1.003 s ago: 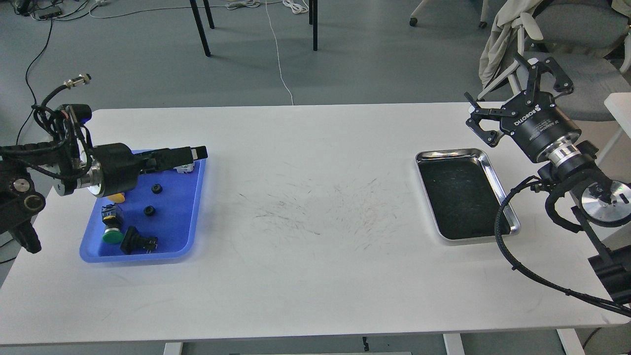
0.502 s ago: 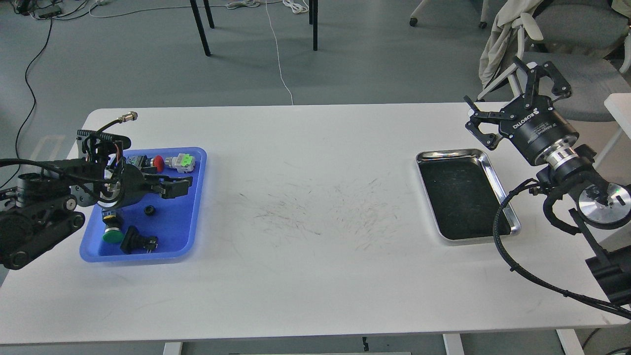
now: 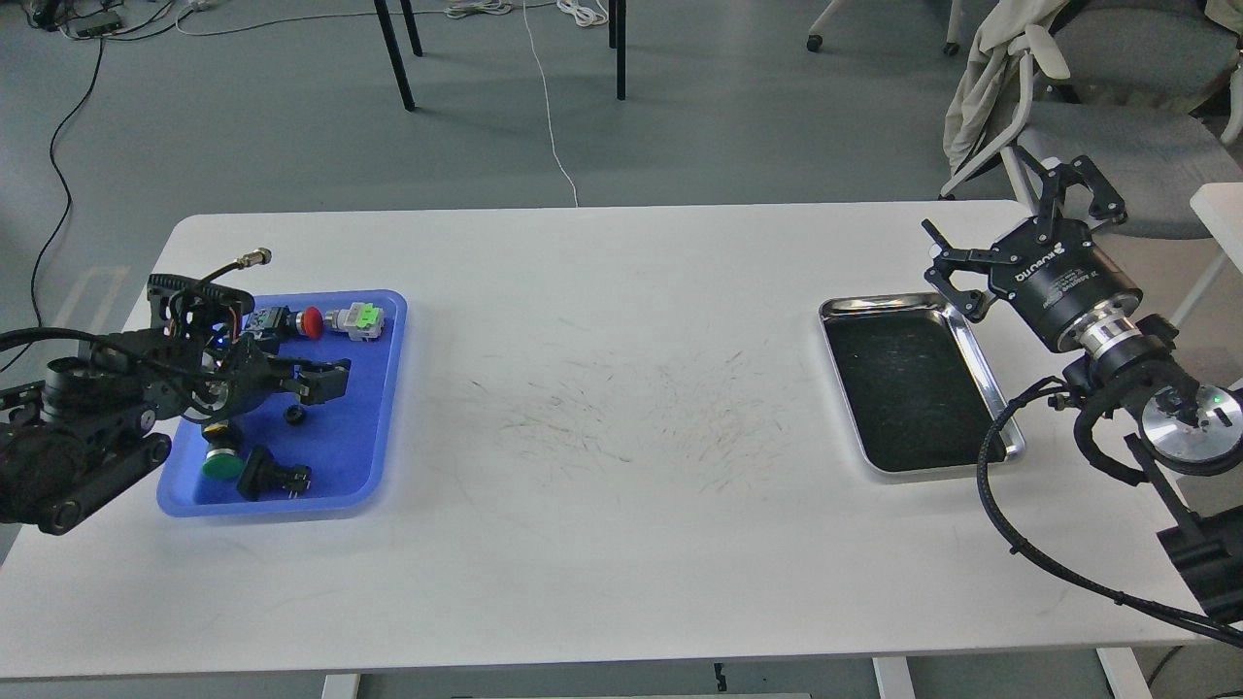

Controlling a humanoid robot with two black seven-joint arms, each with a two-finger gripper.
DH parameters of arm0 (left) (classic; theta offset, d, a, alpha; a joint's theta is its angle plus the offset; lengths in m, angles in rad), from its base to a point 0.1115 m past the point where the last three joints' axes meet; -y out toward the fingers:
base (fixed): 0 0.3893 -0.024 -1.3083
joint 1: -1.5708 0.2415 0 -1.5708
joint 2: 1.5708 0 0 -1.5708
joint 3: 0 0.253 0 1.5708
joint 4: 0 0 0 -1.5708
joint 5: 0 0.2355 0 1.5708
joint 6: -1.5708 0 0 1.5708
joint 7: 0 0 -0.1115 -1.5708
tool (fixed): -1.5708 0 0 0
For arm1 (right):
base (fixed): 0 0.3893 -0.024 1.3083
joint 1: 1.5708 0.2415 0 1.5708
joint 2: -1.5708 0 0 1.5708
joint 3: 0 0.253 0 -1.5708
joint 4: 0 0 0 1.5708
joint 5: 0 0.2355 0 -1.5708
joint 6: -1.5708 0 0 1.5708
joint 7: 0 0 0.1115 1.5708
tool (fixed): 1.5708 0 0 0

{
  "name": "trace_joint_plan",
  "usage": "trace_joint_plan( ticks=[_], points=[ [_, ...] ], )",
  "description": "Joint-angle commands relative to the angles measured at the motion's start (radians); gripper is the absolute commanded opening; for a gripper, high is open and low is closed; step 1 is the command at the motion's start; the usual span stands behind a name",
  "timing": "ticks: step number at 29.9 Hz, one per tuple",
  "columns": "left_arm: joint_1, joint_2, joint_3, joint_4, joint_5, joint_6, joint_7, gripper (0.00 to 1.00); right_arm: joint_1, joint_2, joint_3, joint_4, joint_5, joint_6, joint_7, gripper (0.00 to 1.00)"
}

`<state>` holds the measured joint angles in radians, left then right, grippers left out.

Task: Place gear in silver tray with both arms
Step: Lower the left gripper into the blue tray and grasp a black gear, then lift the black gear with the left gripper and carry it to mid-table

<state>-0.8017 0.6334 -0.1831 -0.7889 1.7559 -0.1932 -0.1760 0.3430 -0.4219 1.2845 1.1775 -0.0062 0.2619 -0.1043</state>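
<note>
The silver tray (image 3: 879, 304) lies at the right of the white table, its black floor bare. One small black gear (image 3: 294, 415) lies in the blue tray (image 3: 384, 408) at the left. My left gripper (image 3: 326, 380) hangs low over the blue tray just above and right of that gear. Its dark fingers cannot be told apart, and it covers the spot under it. My right gripper (image 3: 1008, 231) is open and empty, hovering at the silver tray's far right corner with its fingers pointing away from me.
The blue tray also holds a green push button (image 3: 222, 465), a black switch (image 3: 275, 477), a red button (image 3: 312, 320) and a grey-green connector (image 3: 357, 318). An office chair (image 3: 1117, 107) stands behind the table's right end. Cables hang from my right arm.
My left arm has dropped and drawn back left, so its gripper now sits low over the blue tray where a second gear showed before. My right gripper has sunk slightly toward the silver tray.
</note>
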Motion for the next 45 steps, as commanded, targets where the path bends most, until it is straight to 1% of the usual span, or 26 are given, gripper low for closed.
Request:
trace_joint_plan(
  ticks=[1, 4, 9, 12, 16, 18, 20, 21, 23, 26, 31, 36, 38, 42, 44, 45],
  points=[
    [0.004, -0.018, 0.001, 0.034, -0.001, 0.001, -0.010, 0.89, -0.002, 0.000, -0.001, 0.001, 0.000, 0.003, 0.000, 0.99],
    [0.007, -0.038, 0.001, 0.072, -0.001, 0.001, -0.029, 0.86, -0.002, 0.000, -0.001, -0.001, 0.000, 0.003, 0.000, 0.99],
    [0.009, -0.047, 0.002, 0.099, -0.004, -0.003, -0.034, 0.86, -0.006, 0.000, -0.001, 0.001, 0.000, 0.005, 0.000, 0.99],
    [0.009, -0.061, 0.002, 0.119, -0.004, -0.003, -0.042, 0.81, -0.006, 0.000, 0.001, -0.001, 0.000, 0.005, 0.000, 0.99],
    [0.009, -0.066, 0.002, 0.131, -0.003, -0.003, -0.045, 0.78, -0.006, -0.002, 0.001, -0.001, 0.000, 0.005, 0.000, 0.99],
    [0.009, -0.067, 0.014, 0.137, -0.010, -0.006, -0.048, 0.74, -0.006, -0.002, 0.001, 0.001, 0.000, 0.005, 0.000, 0.99],
    [0.004, -0.067, 0.040, 0.145, -0.016, -0.006, -0.056, 0.67, -0.006, -0.002, -0.001, 0.001, 0.000, 0.005, 0.000, 0.99],
    [0.001, -0.067, 0.053, 0.151, -0.016, -0.008, -0.060, 0.62, -0.006, -0.002, 0.001, 0.001, 0.000, 0.005, 0.000, 0.99],
    [-0.002, -0.067, 0.066, 0.152, -0.016, -0.009, -0.062, 0.49, -0.006, -0.002, -0.001, 0.002, 0.000, 0.005, 0.000, 0.99],
    [-0.002, -0.070, 0.070, 0.168, -0.018, -0.008, -0.066, 0.45, -0.006, -0.002, -0.001, 0.001, 0.000, 0.005, 0.000, 0.99],
    [-0.004, -0.075, 0.071, 0.171, -0.019, -0.012, -0.066, 0.33, -0.007, -0.002, -0.002, 0.002, 0.000, 0.005, 0.000, 0.99],
    [-0.004, -0.073, 0.071, 0.171, -0.019, -0.018, -0.069, 0.11, -0.010, -0.002, -0.002, 0.004, 0.000, 0.005, 0.000, 0.99],
    [-0.007, -0.072, 0.070, 0.168, -0.019, -0.028, -0.079, 0.08, -0.010, -0.002, -0.002, 0.004, 0.000, 0.005, 0.000, 0.99],
    [-0.027, -0.060, 0.062, 0.140, -0.032, -0.031, -0.080, 0.07, -0.010, 0.000, -0.007, 0.004, 0.000, 0.005, 0.000, 0.99],
    [-0.074, -0.019, 0.062, 0.058, -0.067, -0.040, -0.068, 0.07, -0.010, 0.000, -0.010, 0.004, 0.000, 0.005, 0.000, 0.99],
    [-0.106, 0.027, 0.063, -0.004, -0.087, -0.051, -0.062, 0.07, -0.010, -0.001, -0.008, 0.004, 0.000, 0.005, 0.000, 0.99]
  ],
)
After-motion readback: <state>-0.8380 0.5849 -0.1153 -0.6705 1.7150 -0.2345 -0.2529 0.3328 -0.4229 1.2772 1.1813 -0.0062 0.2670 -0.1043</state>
